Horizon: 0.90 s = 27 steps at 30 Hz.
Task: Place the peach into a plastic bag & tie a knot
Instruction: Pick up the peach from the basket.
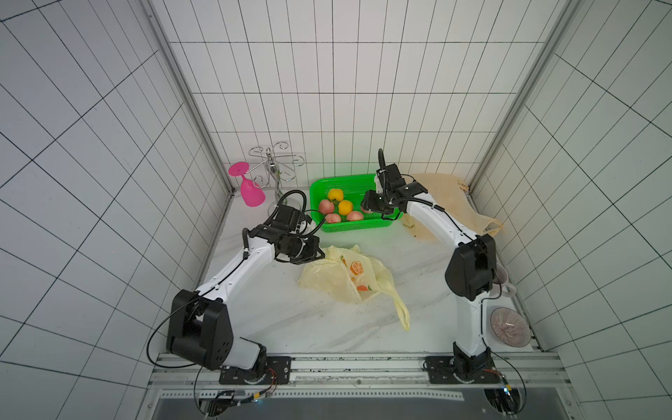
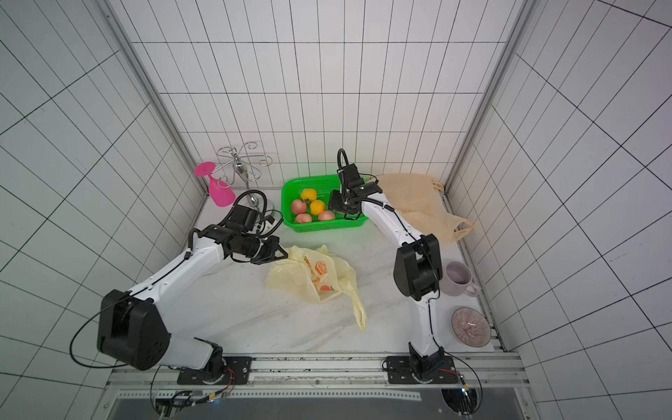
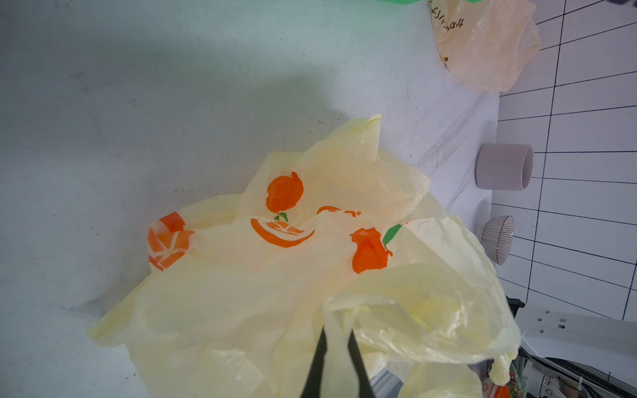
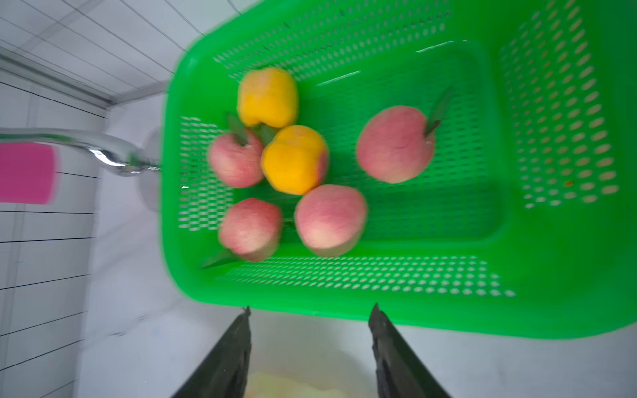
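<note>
Checking both top views: left gripper (image 1: 317, 254) sits centre-left of frame, jaws closed tight on the edge of the bag (image 1: 342, 276), which lies crumpled on the table (image 1: 276, 320) mid-frame, one handle trailing toward lower right. Left wrist view agrees: fingers (image 3: 319, 358) at bottom centre pinch a strip of the yellow film, the rest of the bag spread beyond them with orange prints showing. Right gripper (image 1: 371, 209) hangs over the right end of the basket (image 1: 349, 226), upper centre of frame. Right wrist view is blurred but clear enough: its jaws stand well apart with nothing between them, tips at lower centre by the basket rim. Peach (image 4: 396, 144) lies alone on the basket floor, centre-right of that view, apart from the cluster at centre-left: three other peaches (image 4: 329, 220) and two yellow fruits (image 4: 294, 158), packed touching. From the top that lone peach is mostly hidden under the right gripper. Tan bag (image 1: 447, 196) sits upper right beside the basket, pink glass (image 1: 251, 192) and rack (image 1: 276, 163) upper left, mug (image 2: 459, 278) and bowl (image 2: 471, 326) at right edge.
</note>
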Tool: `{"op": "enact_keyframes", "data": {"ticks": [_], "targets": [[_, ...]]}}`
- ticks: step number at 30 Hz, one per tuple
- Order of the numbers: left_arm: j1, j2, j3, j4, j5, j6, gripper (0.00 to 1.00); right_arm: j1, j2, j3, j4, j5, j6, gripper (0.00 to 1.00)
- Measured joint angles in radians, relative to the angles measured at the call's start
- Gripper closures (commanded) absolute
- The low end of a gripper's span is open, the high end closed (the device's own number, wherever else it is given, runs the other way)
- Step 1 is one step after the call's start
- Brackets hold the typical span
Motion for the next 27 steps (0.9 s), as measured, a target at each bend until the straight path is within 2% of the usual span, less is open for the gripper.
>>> {"op": "enact_keyframes", "data": {"ticks": [2,7,10,15,21,25,27], "targets": [[0.005,0.000,0.016,-0.001,0.001,0.005,1.00,-0.016,0.114,0.103,-0.053,0.050,-0.024,0.10],[0.010,0.000,0.029,0.004,0.003,0.007,1.00,-0.022,0.318,0.338,-0.140,0.121,-0.067,0.07],[0.010,0.000,0.030,0.004,0.010,0.007,1.00,-0.021,0.367,0.392,-0.151,0.140,-0.080,0.07],[0.010,-0.001,0.039,0.004,0.027,0.005,1.00,-0.021,0.399,0.395,-0.113,0.148,-0.088,0.10],[0.010,-0.013,0.042,0.000,0.031,0.005,1.00,-0.022,0.453,0.410,-0.021,0.153,-0.087,0.19],[0.010,-0.021,0.042,-0.003,0.031,0.005,1.00,-0.022,0.463,0.410,0.011,0.161,-0.087,0.33],[0.010,-0.027,0.042,-0.004,0.030,0.005,1.00,-0.022,0.463,0.413,0.023,0.165,-0.090,0.45]]}}
